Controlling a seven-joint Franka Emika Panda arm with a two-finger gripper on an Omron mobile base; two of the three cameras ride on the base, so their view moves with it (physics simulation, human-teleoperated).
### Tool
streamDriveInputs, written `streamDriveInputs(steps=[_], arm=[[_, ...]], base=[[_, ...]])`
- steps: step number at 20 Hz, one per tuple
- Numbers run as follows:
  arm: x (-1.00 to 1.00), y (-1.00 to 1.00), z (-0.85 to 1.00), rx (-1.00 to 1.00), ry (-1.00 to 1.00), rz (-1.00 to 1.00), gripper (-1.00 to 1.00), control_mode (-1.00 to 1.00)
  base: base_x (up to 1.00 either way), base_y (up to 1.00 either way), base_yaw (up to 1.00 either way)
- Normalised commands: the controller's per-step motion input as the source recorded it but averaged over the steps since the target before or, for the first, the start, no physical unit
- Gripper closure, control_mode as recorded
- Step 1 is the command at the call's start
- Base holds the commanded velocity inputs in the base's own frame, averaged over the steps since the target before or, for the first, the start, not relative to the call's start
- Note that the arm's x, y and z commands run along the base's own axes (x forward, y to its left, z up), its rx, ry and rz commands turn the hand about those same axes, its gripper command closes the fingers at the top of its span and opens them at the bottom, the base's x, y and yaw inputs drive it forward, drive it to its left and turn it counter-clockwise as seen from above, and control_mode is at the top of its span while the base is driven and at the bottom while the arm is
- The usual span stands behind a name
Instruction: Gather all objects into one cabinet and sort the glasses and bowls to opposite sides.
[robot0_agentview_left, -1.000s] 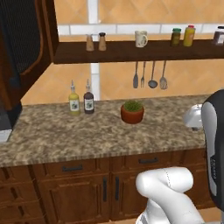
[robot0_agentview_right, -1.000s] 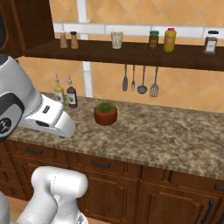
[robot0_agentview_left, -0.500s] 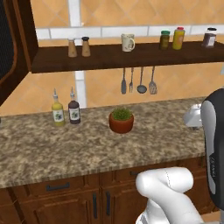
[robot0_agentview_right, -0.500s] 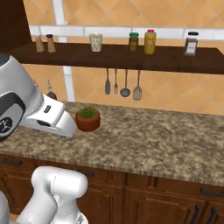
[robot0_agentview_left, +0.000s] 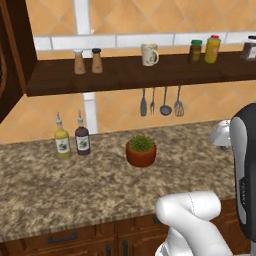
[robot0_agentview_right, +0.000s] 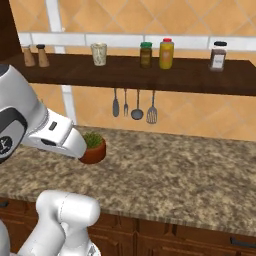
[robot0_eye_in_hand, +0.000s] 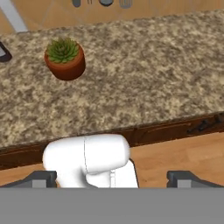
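A cream mug (robot0_agentview_left: 149, 54) (robot0_agentview_right: 99, 53) stands on the plank wall shelf (robot0_agentview_left: 150, 72), between the shakers and the jars. The dark reddish-brown cabinet (robot0_agentview_left: 14, 55) shows as a strip at the far left edge of the left base view. The black bowl and the coral-orange mug are out of view. In the hand view my gripper (robot0_eye_in_hand: 113, 178) is open with nothing between its fingers. It hangs in front of the counter edge and looks down over the granite counter (robot0_eye_in_hand: 144, 78).
A terracotta plant pot (robot0_agentview_left: 141, 152) (robot0_agentview_right: 93, 148) (robot0_eye_in_hand: 65, 59) sits mid-counter. Two sauce bottles (robot0_agentview_left: 71, 140) stand to its left. Salt and pepper shakers (robot0_agentview_left: 87, 61), jars (robot0_agentview_right: 159, 53) and hanging utensils (robot0_agentview_left: 160, 101) line the wall. Drawers (robot0_eye_in_hand: 201, 126) run below the counter.
The whole picture has slid left and down in both base views, so the base has moved. The cabinet has gone to the left edge. Nothing on the counter or shelf has moved.
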Motion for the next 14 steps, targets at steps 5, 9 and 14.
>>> streamDriveInputs(steps=[5, 9, 14], arm=[[0.0, 0.0, 0.07, 0.0, -0.04, 0.0, -1.0, -1.0], [-0.08, 0.0, 0.7, 0.04, -0.43, 0.11, -1.0, -1.0], [0.45, -0.02, 0.68, 0.21, -0.48, 0.23, -1.0, -1.0]], base=[[0.2, -0.03, 0.0], [0.0, 0.0, 0.0], [0.0, 0.0, 0.0]])
